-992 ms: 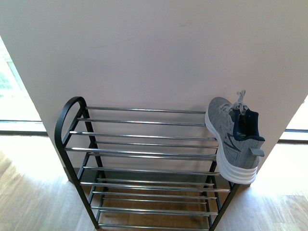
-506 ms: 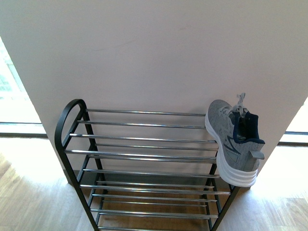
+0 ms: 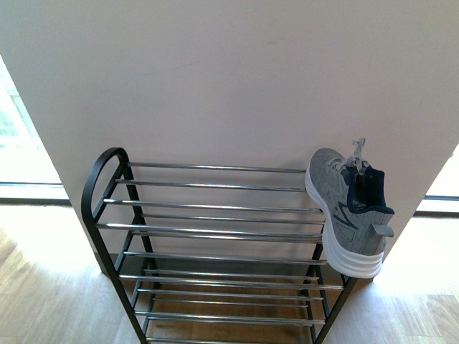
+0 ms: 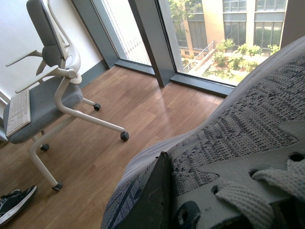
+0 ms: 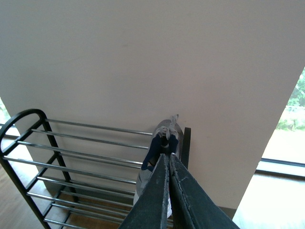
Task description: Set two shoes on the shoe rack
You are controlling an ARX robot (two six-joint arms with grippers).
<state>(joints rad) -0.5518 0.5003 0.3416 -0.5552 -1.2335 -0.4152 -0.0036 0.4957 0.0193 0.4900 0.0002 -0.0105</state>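
One grey knit shoe (image 3: 348,211) with white sole and navy collar stands on its sole at the right end of the shoe rack's (image 3: 215,229) top tier of chrome bars, against the wall. It also shows in the right wrist view (image 5: 159,152), just beyond my right gripper (image 5: 167,157), which is shut and empty. In the left wrist view the other grey shoe (image 4: 248,129) fills the picture close up, with its lace (image 4: 240,202) showing. My left gripper (image 4: 164,191) is shut on this shoe, away from the rack. Neither gripper shows in the front view.
The rack (image 5: 71,162) stands against a pale wall (image 3: 229,79) on wooden floor, with windows either side. The left wrist view shows a white office chair (image 4: 47,90) on castors, a dark shoe (image 4: 14,202) on the floor and tall windows.
The front view shifted slightly between one second and half a second ago, so the rack sits a little lower in the picture. The shoe on the rack has not moved.
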